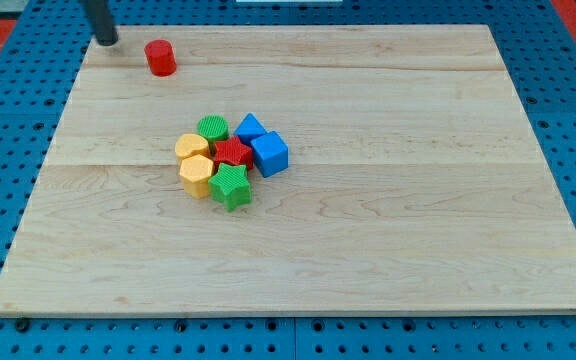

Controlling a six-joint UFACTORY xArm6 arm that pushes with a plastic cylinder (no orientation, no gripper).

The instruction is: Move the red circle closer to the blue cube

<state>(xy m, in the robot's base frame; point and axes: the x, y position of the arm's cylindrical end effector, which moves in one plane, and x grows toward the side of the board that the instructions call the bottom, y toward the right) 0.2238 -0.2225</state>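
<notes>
The red circle [160, 57], a short red cylinder, stands alone near the board's top left. The blue cube [269, 154] sits on the right side of a tight cluster at the board's middle. My tip [107, 41] is at the top left corner of the board, a short way to the left of the red circle and slightly above it in the view, not touching it. The red circle is far from the blue cube, up and to the left of it.
The cluster also holds a second blue block [250, 127], a green circle [212, 128], a red star [233, 153], a green star [231, 186], a yellow block [190, 147] and a yellow hexagon [197, 175]. The wooden board [418, 200] lies on a blue pegboard.
</notes>
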